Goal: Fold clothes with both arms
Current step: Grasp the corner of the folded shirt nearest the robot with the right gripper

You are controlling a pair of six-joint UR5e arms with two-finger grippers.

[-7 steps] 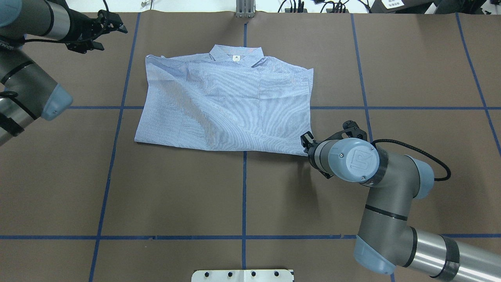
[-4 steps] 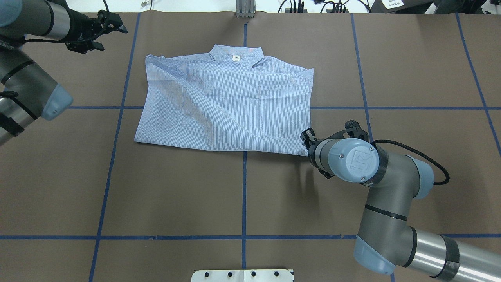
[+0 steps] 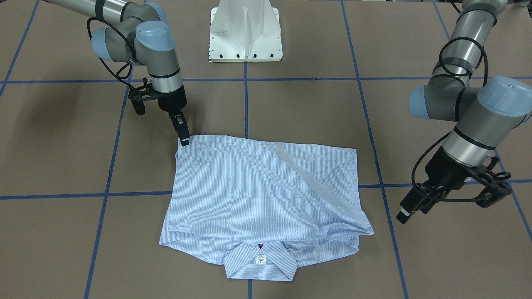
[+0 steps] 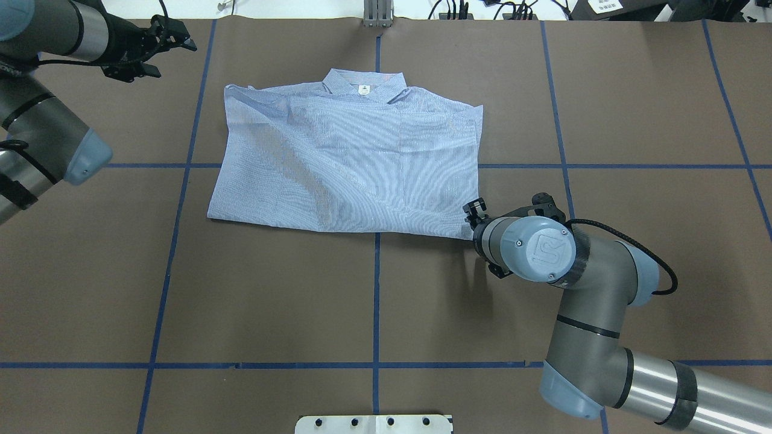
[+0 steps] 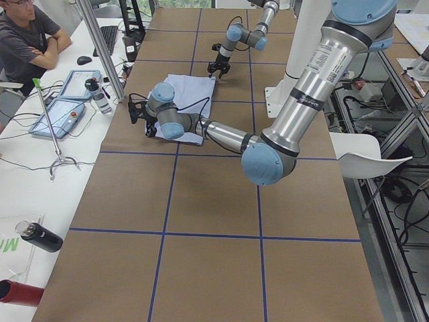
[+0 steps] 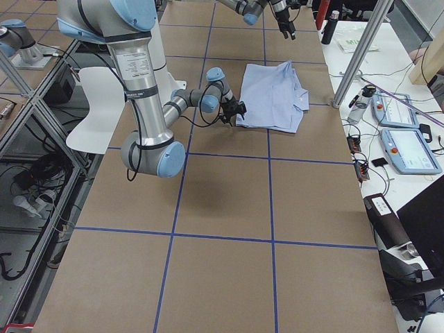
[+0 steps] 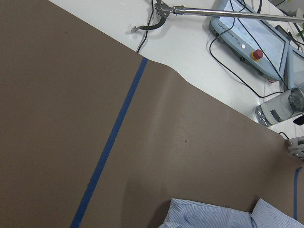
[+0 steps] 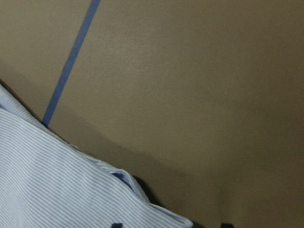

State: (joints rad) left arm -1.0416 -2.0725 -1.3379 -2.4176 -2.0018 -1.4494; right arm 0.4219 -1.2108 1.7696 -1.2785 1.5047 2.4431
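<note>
The pinstriped shirt (image 4: 350, 163) lies flat mid-table, its sides folded in and its collar (image 4: 362, 81) pointing away from the robot (white label (image 4: 363, 90) showing). The right gripper (image 3: 185, 140) sits at its near corner with jaws apart. The left gripper (image 3: 409, 209) hangs well clear.

one shirt (image 3: 257, 187), two arms (image 3: 160, 62) (image 3: 469, 137), two pincers (image 3: 183, 140) (image 3: 409, 209)

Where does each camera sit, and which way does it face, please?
Front-facing: across the table, facing the robot, steeply down; shirt, left arm, right arm, base.
Overhead: behind the robot, looking forward and down; shirt, both arms.
Exterior left: table's left end, looking along it; left arm near.
Exterior right: opposite end; right arm near.
Left wrist: down at table and shirt edge; no robot parts.
Right wrist: down at shirt corner; tips of right gripper.
Shared: all six show the shirt.
</note>
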